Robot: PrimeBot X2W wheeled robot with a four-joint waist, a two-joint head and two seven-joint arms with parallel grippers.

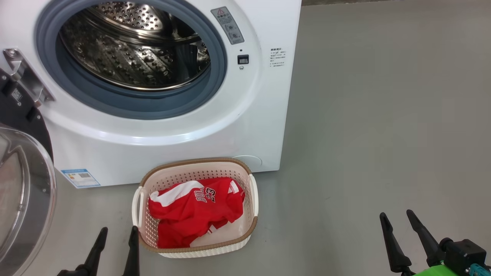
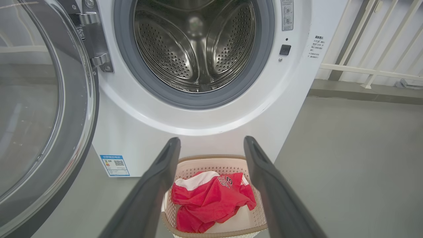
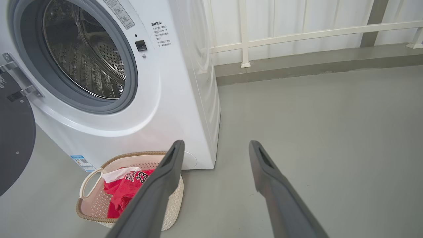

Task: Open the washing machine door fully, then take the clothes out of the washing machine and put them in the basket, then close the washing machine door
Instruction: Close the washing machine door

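Note:
The white washing machine stands with its round opening uncovered, and no cloth shows in its steel drum. Its door hangs swung wide at the left; the door fills the left side of the left wrist view. On the floor in front sits the cream basket holding the red clothes, the number 23 facing up. My left gripper is open just left of the basket, nothing between its fingers. My right gripper is open over bare floor, well right of the basket.
Grey floor stretches to the right of the machine. A white railing and a low kerb run behind it. A blue label sticker sits low on the machine's front.

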